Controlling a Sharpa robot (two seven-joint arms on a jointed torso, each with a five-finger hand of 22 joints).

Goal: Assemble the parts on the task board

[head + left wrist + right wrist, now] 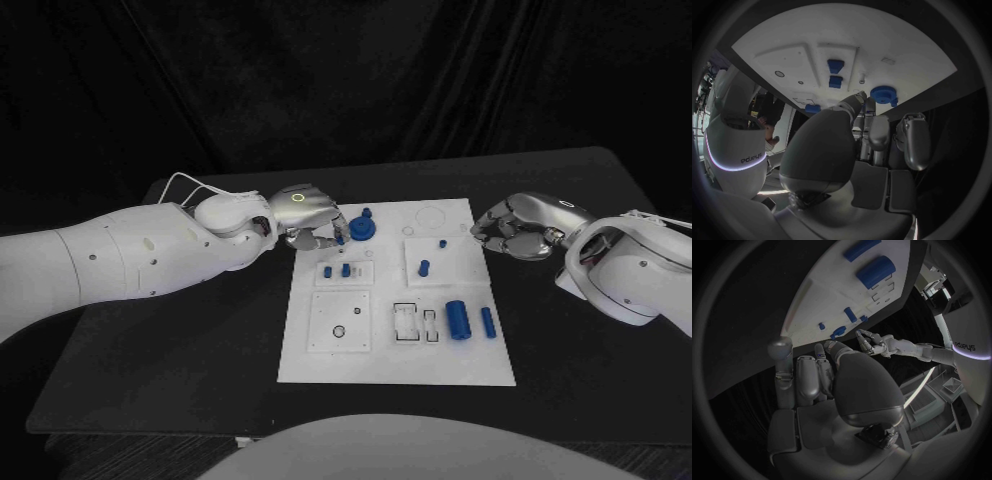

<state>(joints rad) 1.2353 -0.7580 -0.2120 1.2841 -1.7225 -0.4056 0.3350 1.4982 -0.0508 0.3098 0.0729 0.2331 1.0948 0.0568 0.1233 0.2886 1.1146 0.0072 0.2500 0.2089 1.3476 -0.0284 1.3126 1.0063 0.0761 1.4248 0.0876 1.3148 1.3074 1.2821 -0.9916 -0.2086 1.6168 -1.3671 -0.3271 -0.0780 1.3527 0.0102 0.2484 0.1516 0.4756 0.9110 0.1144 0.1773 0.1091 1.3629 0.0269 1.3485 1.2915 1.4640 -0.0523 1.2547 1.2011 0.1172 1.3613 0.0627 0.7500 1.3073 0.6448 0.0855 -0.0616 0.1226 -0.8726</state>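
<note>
One white rectangular task board [397,345] is seen lying in the middle of the black table [144,370]. Eight small blue parts can be counted on it in the head view: a round toothed blue gear [362,229] near the board's far left corner, with a small blue knob [366,212] just beyond it, two short blue pegs [336,270] side by side in the left half, two blue upright pins [424,267] on the raised square to the right, one thick blue cylinder [457,320] and one thinner blue rod [489,322] lying side by side near the right edge. Whether the knob and gear are joined cannot be told.

Two silver hands are shown. The left hand [306,220] is held at the board's far left corner, fingers curled down just beside the gear; contact with the gear cannot be made out; the fingertips are closed on a small blue part beside it, and in the left wrist view a gap seems to separate them. The right hand [519,228] is held just off the board's right edge, fingers curled in on nothing visible.
</note>
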